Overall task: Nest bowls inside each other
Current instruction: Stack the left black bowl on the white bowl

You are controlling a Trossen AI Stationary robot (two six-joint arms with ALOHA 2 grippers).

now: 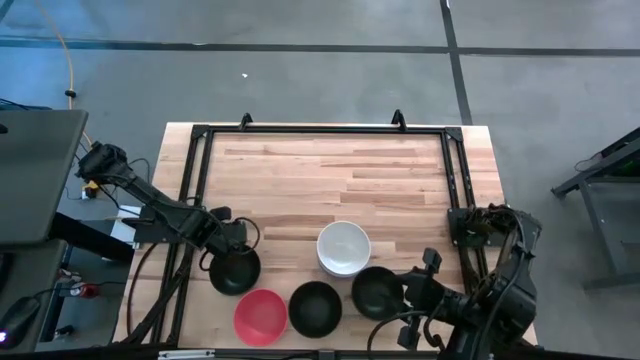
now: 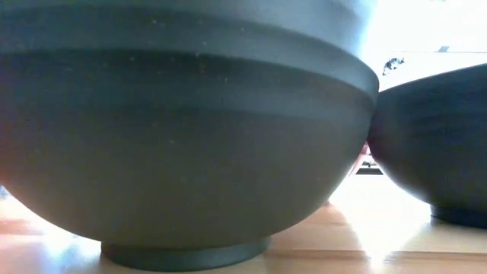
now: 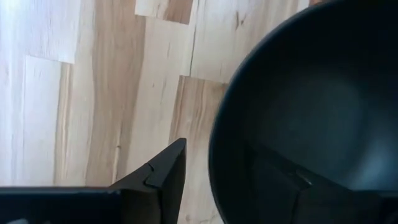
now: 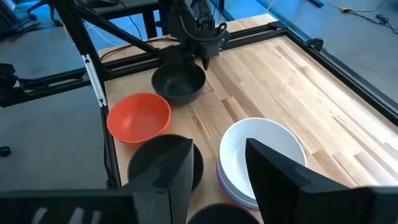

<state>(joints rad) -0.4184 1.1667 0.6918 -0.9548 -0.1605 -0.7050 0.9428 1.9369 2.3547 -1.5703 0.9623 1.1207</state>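
Closing around the rim of a black bowl point(image 1: 235, 271), the left gripper point(image 1: 232, 243) sits near the table's front left; the left wrist view shows one finger point(image 3: 163, 175) outside the wall over bare wood and the other point(image 3: 280, 186) inside the bowl, so the pair straddle the rim, not yet pinching it. That bowl rests on the wooden table point(image 1: 320, 175), apart from the others.

Just in front of it and to its right lies the red bowl point(image 1: 260, 315), close to the table's front edge. Beside the red one sits a second black bowl point(image 1: 315, 308), and further right a third black bowl point(image 1: 377, 291), with the right gripper point(image 1: 418, 290) at its right side. In the right wrist view that gripper's two dark fingers point(image 4: 171, 174) stand spread, with nothing between them (the white bowl shows through the gap).

The white bowl point(image 1: 343, 247) sits behind the two right-hand black bowls as the top of a nested stack; in the right wrist view a lavender rim point(image 4: 233, 196) and a thin pink-red edge peek out beneath it. How many bowls the stack holds cannot be told.

The low view is filled by two dark bowl walls, the nearer point(image 2: 183, 144) standing on its foot ring, the other point(image 2: 434, 144) just beside it, not touching.
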